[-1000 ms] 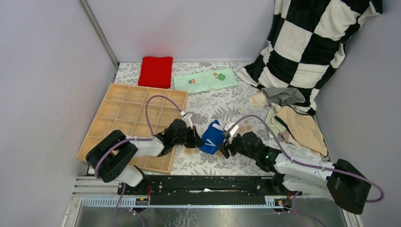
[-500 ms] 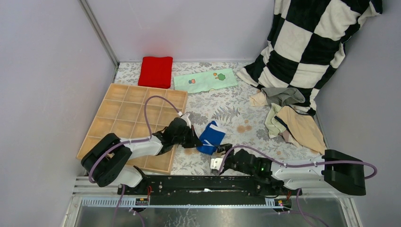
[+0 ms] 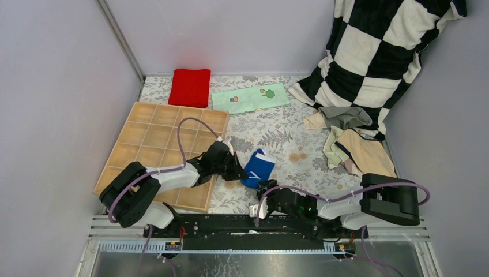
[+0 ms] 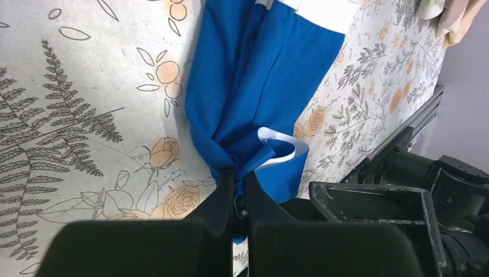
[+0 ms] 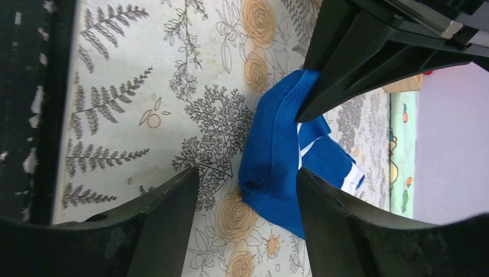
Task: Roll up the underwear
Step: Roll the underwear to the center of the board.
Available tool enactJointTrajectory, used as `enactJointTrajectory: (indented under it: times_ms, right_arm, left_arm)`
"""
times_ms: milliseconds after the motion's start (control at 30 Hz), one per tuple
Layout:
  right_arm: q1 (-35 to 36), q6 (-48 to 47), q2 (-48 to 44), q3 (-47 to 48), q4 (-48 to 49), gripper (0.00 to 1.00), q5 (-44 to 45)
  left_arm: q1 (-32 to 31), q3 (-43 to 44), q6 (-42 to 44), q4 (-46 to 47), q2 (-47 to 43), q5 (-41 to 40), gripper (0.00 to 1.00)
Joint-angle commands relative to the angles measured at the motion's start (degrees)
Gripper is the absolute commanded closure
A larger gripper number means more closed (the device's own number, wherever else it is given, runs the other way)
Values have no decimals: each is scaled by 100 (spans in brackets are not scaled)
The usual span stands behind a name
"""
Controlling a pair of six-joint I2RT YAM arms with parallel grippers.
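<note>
On the floral-printed table cover (image 3: 277,130), right of the tan wooden grid tray (image 3: 150,138), the blue white-striped soft brief (image 3: 258,167) is seen bunched at lower centre of the top view, one edge clamped by the left gripper (image 4: 239,179), with the right gripper (image 5: 247,172) spread apart close by, holding nothing.

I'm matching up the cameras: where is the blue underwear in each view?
Top external: the blue underwear lies at centre, towards the near edge.
Left wrist: it fills the upper middle.
Right wrist: it sits centre right.
Shared landmark: the floral table cover beneath it.
</note>
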Motion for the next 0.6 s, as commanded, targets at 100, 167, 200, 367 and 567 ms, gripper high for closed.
enactJointTrajectory:
  times_ms: [100, 167, 200, 367, 567]
  right_arm:
    - [42, -325, 566, 53, 938, 35, 528]
    - [44, -325, 702, 38, 1071, 38, 594]
    - [44, -305, 755, 31, 1166, 40, 634]
    - [44, -223, 1138, 21, 1535, 58, 807]
    - [44, 201, 1447, -49, 2132, 86, 792]
  left_arm:
    - [40, -3, -111, 69, 44, 307, 100]
    - [39, -27, -103, 70, 42, 325, 100]
    - [37, -41, -110, 76, 32, 324, 100]
    - [39, -88, -111, 79, 8, 336, 100]
    - [67, -144, -164, 111, -57, 329, 79]
